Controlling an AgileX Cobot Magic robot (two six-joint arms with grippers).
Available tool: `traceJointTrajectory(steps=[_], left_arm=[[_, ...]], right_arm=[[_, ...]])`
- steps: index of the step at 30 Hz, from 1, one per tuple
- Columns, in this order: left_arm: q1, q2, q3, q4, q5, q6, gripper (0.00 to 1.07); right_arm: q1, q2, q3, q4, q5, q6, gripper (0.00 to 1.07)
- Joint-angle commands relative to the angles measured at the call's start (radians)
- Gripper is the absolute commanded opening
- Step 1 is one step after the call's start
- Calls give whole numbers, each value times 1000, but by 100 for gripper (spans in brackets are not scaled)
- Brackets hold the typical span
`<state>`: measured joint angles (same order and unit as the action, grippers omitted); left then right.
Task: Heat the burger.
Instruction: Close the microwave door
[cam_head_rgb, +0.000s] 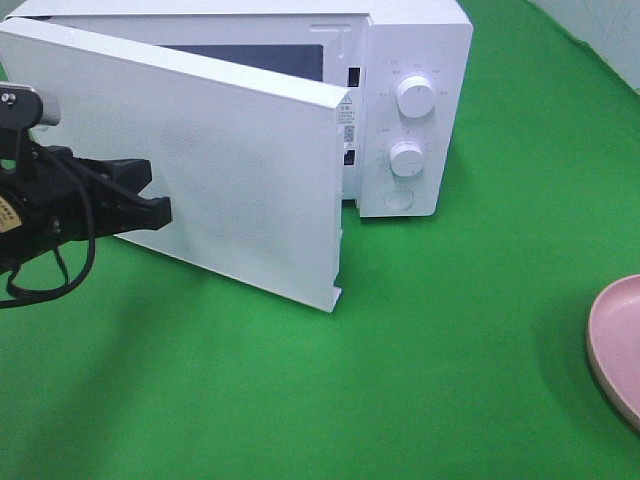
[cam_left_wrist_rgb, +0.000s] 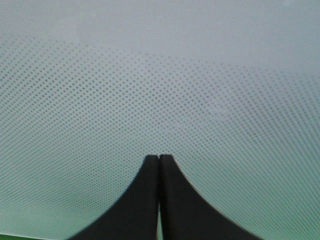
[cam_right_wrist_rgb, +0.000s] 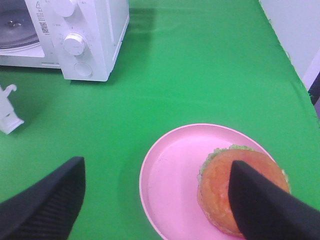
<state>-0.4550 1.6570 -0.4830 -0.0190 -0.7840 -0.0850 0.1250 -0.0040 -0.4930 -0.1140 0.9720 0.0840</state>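
Door stage of heating: the left gripper (cam_left_wrist_rgb: 159, 159), fingers pressed together, tips meet the dotted panel of the microwave door (cam_head_rgb: 215, 160), which stands ajar; a steady push should suit. The right gripper (cam_right_wrist_rgb: 157, 192) hovers, fingers wide apart, the burger (cam_right_wrist_rgb: 240, 187) on its pink plate (cam_right_wrist_rgb: 170, 175) just beneath one finger.

left claw (cam_left_wrist_rgb: 159, 165) closed, fingertips together; right claw (cam_right_wrist_rgb: 157, 200) spread wide, empty.
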Motion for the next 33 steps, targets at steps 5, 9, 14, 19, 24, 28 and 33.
traceJointTrajectory(steps=[5, 9, 14, 19, 24, 28, 33], left_arm=[[-71, 80, -115, -101, -17, 51, 0], [-104, 123, -181, -130, -16, 62, 0], [-133, 170, -263, -148, 9, 75, 0], [-145, 227, -353, -180, 28, 85, 0], [-150, 266, -424, -183, 36, 85, 0], [-150, 299, -473, -185, 39, 85, 0], [-150, 333, -527, -189, 55, 85, 0]], right_arm=[[-6, -27, 2, 2, -13, -8, 76], [-6, -27, 2, 2, -13, -8, 76], [-6, -27, 2, 2, -13, -8, 76], [-6, -27, 2, 2, -13, -8, 76], [-6, -27, 2, 2, -13, -8, 76], [-6, -27, 2, 2, -13, -8, 76], [-6, -27, 2, 2, -13, -8, 76]])
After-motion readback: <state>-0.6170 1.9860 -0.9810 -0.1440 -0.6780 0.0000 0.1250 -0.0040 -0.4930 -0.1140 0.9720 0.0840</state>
